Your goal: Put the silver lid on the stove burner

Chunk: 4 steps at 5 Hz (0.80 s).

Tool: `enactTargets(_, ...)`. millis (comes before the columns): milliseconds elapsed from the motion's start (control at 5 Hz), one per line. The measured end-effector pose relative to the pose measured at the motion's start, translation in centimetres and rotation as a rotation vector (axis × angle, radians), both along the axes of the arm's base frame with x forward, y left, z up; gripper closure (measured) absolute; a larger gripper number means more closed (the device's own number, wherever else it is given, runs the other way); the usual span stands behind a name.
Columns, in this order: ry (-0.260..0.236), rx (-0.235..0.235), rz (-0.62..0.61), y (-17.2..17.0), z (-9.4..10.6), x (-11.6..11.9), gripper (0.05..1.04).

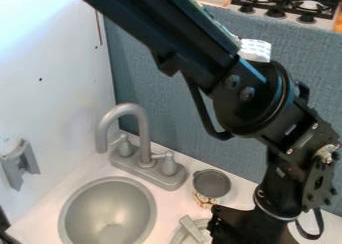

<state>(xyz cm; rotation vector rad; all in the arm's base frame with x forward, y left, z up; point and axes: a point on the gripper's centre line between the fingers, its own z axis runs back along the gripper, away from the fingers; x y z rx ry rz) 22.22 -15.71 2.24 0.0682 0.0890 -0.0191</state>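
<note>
The black gripper [247, 227] hangs at the bottom edge, right of centre, its lower end cut off by the frame. Just up and left of it stands a small round container [212, 183] with a grey inside and a patterned lower side. Against the gripper's left side in the view lies a round metallic pan or lid [180, 237] with a flat grey handle-like piece [192, 229] across it; the gripper partly covers it. Whether they touch cannot be told.
A grey sink basin [107, 213] lies at the lower left, with a grey faucet [143, 160] behind it. A white wall [53, 88] stands at the left, a blue-grey panel [153, 88] behind. A stove [287, 5] is beyond the panel.
</note>
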Motion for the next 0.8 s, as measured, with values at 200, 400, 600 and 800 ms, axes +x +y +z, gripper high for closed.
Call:
enactTargets(200, 0.022, 0.017, -0.003, 0.2, -0.7, -0.3, 0.081)
enactTargets(400, -0.044, 0.027, -0.074, -2.9, 0.5, 1.2, 0.081)
enactTargets(600, -0.090, -0.035, -0.169, -6.0, 1.3, 1.9, 0.081)
enactTargets(800, -0.088, -0.082, -0.212, -7.9, 0.7, 2.5, 0.081)
